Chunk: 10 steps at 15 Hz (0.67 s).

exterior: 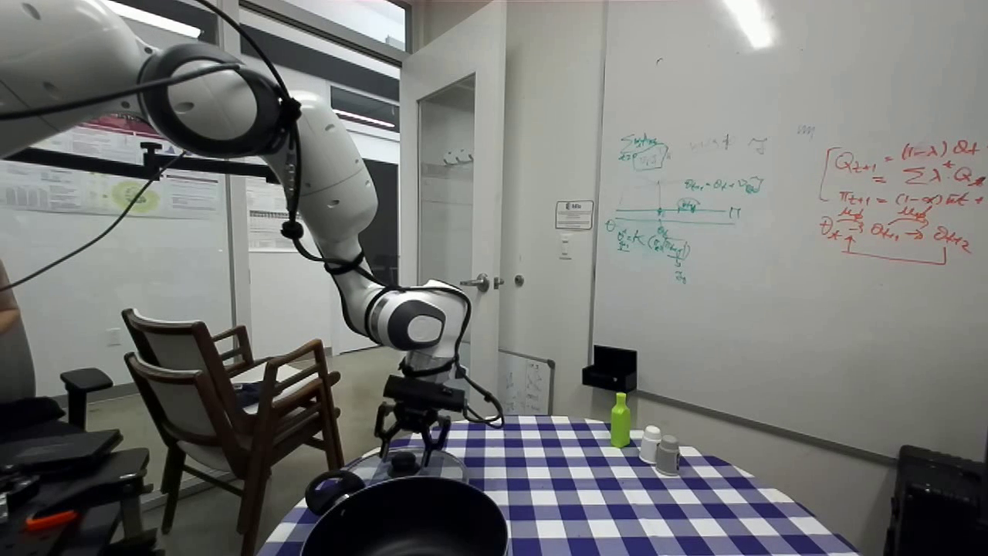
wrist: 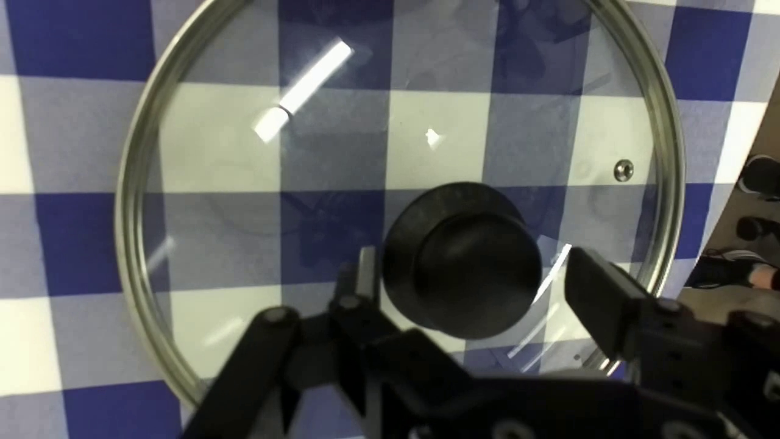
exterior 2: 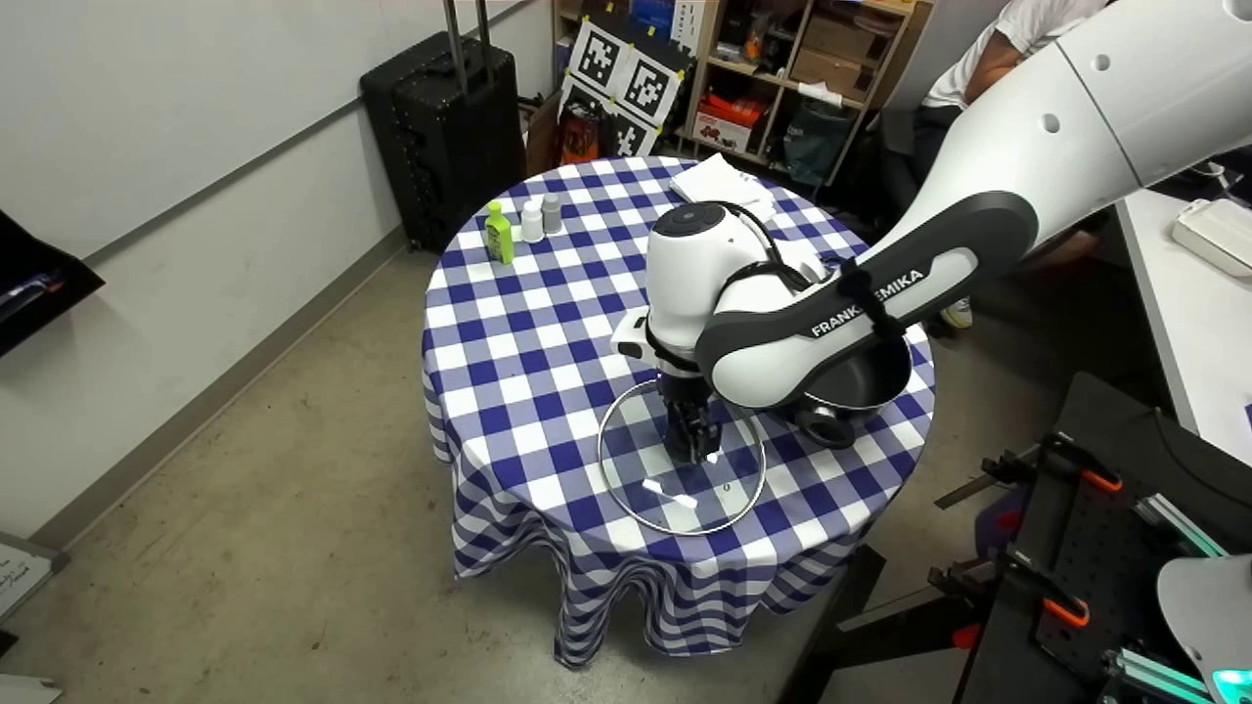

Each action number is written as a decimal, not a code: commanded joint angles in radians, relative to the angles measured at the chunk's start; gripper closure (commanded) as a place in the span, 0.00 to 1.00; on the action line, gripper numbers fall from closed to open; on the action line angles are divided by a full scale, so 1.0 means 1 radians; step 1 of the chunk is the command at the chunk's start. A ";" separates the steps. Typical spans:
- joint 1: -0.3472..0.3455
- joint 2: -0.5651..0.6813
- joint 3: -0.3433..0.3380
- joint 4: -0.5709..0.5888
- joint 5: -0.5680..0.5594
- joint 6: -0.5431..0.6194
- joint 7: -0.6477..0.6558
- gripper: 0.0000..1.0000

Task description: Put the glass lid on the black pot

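Observation:
The glass lid (exterior 2: 636,479) lies on the checkered tablecloth, knob up, near the table edge. It shows behind the pot in an exterior view (exterior: 450,466) and fills most of the wrist view (wrist: 225,244). Its round black knob (wrist: 475,274) stands near its middle. My gripper (wrist: 470,265) is open, with one finger on each side of the knob and a gap visible at each side. The gripper also shows above the lid in both exterior views (exterior: 405,457) (exterior 2: 693,445). The black pot (exterior: 405,521) stands beside the lid, partly hidden by the arm in an exterior view (exterior 2: 871,376).
The pot's black handle (exterior: 333,491) sticks out near the lid. A green bottle (exterior: 620,421), a white shaker (exterior: 650,445) and a grey shaker (exterior: 668,455) stand on the table's far side. A white cloth (exterior 2: 719,186) lies on the table. Wooden chairs (exterior: 224,417) stand beyond the table.

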 commanded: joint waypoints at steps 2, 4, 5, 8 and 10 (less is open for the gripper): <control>0.023 0.020 -0.021 0.038 -0.004 0.006 0.015 0.63; 0.028 0.017 -0.023 0.039 -0.006 0.012 0.025 0.68; 0.030 0.015 -0.024 0.039 -0.006 0.012 0.027 0.74; 0.032 0.006 -0.027 0.036 -0.010 0.008 0.025 0.75; 0.038 -0.017 -0.039 0.022 -0.022 0.014 0.037 0.75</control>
